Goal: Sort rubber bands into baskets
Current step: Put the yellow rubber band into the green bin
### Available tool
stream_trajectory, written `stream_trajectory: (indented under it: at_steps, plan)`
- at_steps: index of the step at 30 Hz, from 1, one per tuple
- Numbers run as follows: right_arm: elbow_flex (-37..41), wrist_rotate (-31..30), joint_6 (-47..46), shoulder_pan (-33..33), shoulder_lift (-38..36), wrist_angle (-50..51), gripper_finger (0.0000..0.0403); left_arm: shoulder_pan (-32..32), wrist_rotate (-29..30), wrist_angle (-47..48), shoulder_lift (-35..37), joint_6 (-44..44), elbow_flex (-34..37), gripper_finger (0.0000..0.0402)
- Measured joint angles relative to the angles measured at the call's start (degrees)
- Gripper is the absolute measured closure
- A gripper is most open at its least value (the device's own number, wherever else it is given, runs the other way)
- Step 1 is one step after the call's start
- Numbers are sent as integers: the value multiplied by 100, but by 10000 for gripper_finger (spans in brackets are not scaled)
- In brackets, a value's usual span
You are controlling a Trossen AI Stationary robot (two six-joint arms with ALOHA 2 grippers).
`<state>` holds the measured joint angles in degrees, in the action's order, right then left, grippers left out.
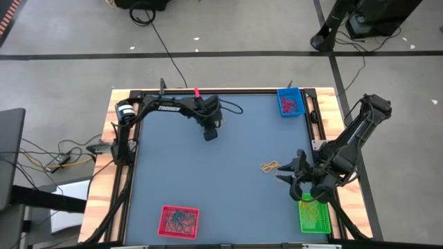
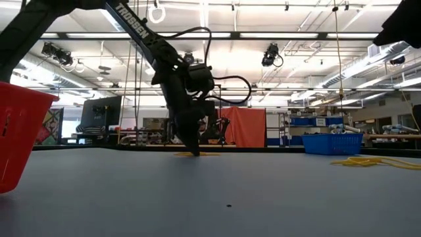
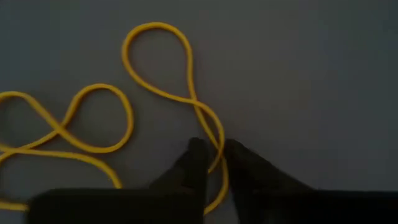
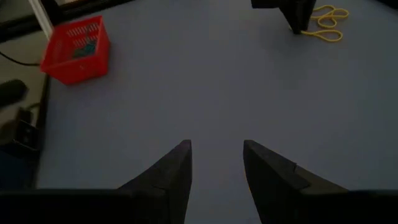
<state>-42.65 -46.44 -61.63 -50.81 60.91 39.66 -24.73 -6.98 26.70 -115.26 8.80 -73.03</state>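
At the far middle of the table point(image 1: 208, 180), the left gripper point(image 3: 211, 152) stands tip-down on the grey surface, its two dark fingers point(image 3: 196, 158) drawn in narrow on either side of one strand of a yellow rubber band point(image 3: 186, 93). The strand runs through the thin gap between the fingertips; whether it is pinched tight or only straddled cannot be told. That band lies flat in a twisted figure-eight, and a second yellow loop point(image 3: 81, 124) lies just beside it on the table. From table height the same gripper point(image 2: 195, 150) comes steeply down onto the small yellow bands point(image 2: 197, 154).

Near the right edge, the right gripper point(image 1: 302, 181) hangs above the table beside the green basket point(image 1: 313, 216), its fingers point(image 4: 177, 165) spread apart with nothing between them. Just beside it, toward the table's middle, lies a small cluster of yellow-orange rubber bands point(image 1: 270, 167).

The green basket sits at the near right corner with yellow bands inside. The blue basket point(image 1: 290, 102) stands at the far right corner holding reddish-pink bands. The red basket point(image 1: 179, 220) rests at the near edge, left of centre, with bluish-green bands in it.
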Motion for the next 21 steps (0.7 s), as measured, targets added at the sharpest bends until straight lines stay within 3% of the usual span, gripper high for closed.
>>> stream_trajectory:
  at_steps: [2, 4, 9, 14, 21]
  plan:
    - [14, -2, 0, 0, 136, 87, 248, 4, -86, 10, 45, 2, -28, 376]
    - [144, 6, 55, 0, 306, 78, 250, 20, -96, 83, 87, 0, -85, 392]
    - [543, 85, -78, 117, 744, 8, 249, 160, -72, 139, 87, 66, -277, 392]
    - [804, -265, -388, 383, 1144, -513, 249, 550, -95, 141, 100, 436, -429, 398]
    - [987, -691, 696, 1027, 1831, -1462, 246, 1397, 43, 120, 109, 1031, -680, 397]
